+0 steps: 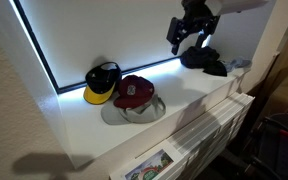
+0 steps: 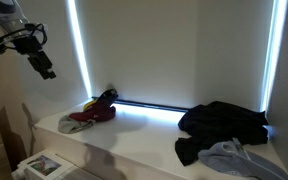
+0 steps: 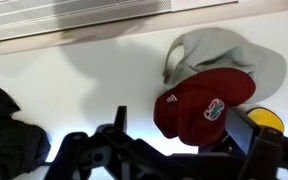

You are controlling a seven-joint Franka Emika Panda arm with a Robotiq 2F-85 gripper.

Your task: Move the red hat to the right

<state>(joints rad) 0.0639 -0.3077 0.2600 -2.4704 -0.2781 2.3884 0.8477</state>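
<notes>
Red hat (image 3: pixel 199 105) atop grey hat (image 3: pixel 234 55); end effector (image 1: pixel 187 42) raised well aside, downward-pointing, jaws wide apart, empty.

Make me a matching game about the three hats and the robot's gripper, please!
Things:
1. red hat
2. black cap
3. grey hat
4. gripper

Descriptions:
A. up in the air, open, holding nothing
B. has a yellow brim
C. lies underneath another hat
D. rests on top of a floppy hat

Right pairs: 1-D, 2-B, 3-C, 4-A.
</notes>
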